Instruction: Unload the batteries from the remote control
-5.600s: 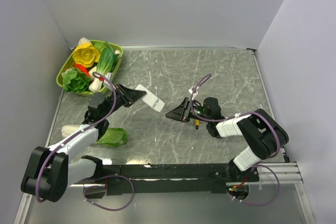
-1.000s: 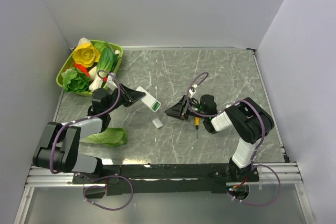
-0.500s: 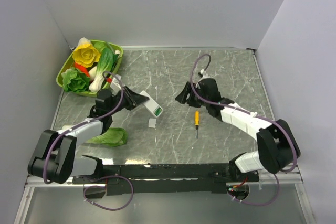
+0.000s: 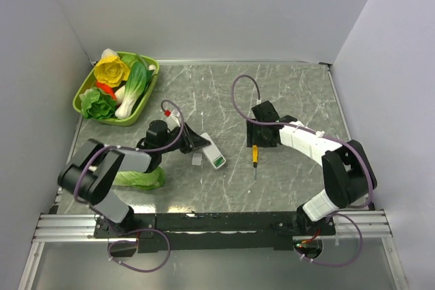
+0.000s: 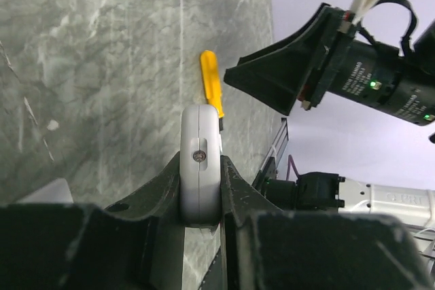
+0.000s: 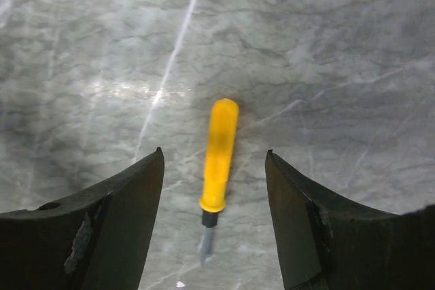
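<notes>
My left gripper [image 4: 197, 143] is shut on the white remote control [image 4: 213, 152], which sticks out to the right with a green patch at its far end. In the left wrist view the remote [image 5: 200, 168] stands edge-on between my fingers [image 5: 158, 188]. The batteries show only as that green patch. My right gripper [image 4: 257, 142] is open and hangs just above the yellow-handled screwdriver [image 4: 255, 157]; in the right wrist view the screwdriver [image 6: 219, 157] lies between my spread fingers [image 6: 129, 195].
A small white cover piece [image 4: 197, 159] lies on the marble table just left of the remote. A leafy green vegetable [image 4: 139, 178] lies by my left arm. A green basket [image 4: 153, 71] of toy vegetables stands at the back left.
My left gripper has carried the remote right and nearer. My right gripper has swung down over the screwdriver. Earlier, the cover piece came off and landed on the table.
</notes>
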`<state>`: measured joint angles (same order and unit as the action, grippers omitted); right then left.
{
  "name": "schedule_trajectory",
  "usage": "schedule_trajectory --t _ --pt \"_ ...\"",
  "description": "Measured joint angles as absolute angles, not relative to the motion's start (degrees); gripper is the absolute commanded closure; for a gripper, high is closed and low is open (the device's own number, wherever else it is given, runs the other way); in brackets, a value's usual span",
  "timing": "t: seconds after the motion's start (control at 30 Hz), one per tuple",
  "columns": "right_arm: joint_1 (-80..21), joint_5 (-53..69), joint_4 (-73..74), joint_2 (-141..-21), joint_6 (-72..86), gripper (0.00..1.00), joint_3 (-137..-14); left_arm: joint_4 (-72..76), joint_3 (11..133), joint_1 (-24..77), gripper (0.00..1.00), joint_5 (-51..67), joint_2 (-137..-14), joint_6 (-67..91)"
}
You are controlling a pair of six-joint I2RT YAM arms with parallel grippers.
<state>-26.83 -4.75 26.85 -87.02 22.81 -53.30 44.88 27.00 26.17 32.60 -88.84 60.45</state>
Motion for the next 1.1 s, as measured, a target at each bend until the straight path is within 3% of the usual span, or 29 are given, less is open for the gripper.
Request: schedule_trajectory --t 0.23,0.77,0.87,1.03,1.1 --pt "-25.1 -3.3 26.6 -89.5 22.2 0.39 -53.1 50.2 30.2 26.5 0.97 33.8 -98.3 62.5" --pt "-24.4 -1.9 22.8 -93.2 21.6 0.59 -52.1 51.3 32.7 27.0 0.93 34.2 -103.3 61.1" --pt "-24.3 -1.9 22.5 -93.3 21.6 0.67 -52.1 51.2 32.7 27.0 0.93 33.8 -103.4 61.1" --pt "-24.2 -1.9 21.7 -93.2 21.4 0.99 -52.1 50.1 32.7 27.1 0.90 32.4 -103.4 60.6" --pt "-24.2 -1.9 21.5 -93.1 21.4 1.00 -52.1 48.9 32.7 27.1 0.85 31.7 -103.4 60.3"
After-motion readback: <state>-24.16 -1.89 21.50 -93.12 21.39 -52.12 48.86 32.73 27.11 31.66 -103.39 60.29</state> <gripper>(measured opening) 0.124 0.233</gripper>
